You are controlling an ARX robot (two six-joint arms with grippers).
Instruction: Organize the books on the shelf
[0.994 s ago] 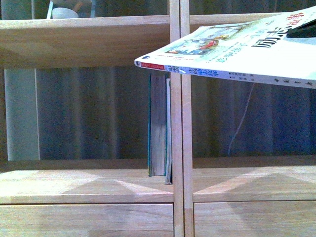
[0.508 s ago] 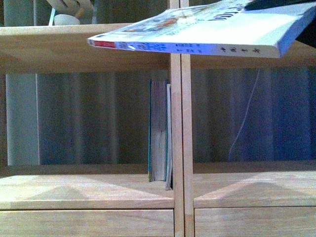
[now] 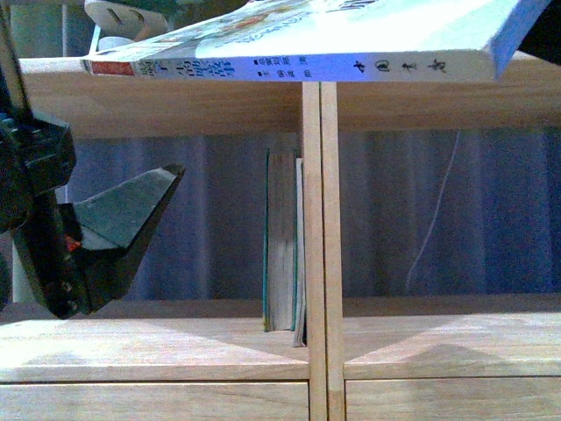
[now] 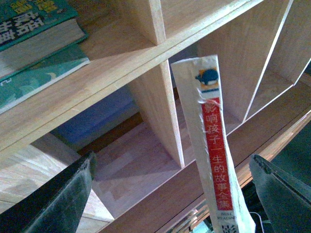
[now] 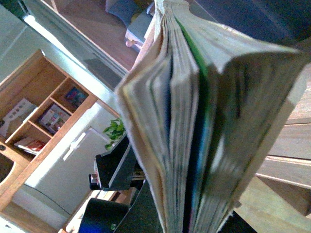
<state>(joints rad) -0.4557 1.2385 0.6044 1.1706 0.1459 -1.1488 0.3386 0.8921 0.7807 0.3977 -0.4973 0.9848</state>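
Teal books on shelf; paperback not yet, right tool grips it at 12 o'clock; left tool, 9 o'clock, gapes empty.

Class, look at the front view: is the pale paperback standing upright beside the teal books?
No, the paperback lies nearly flat up high, while the teal books stand below against the shelf divider.

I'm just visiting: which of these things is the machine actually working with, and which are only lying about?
Part of the job: paperback held flat; teal books standing in a compartment; shelf.
Just lying about: white cable behind the shelf; potted plant in the background.
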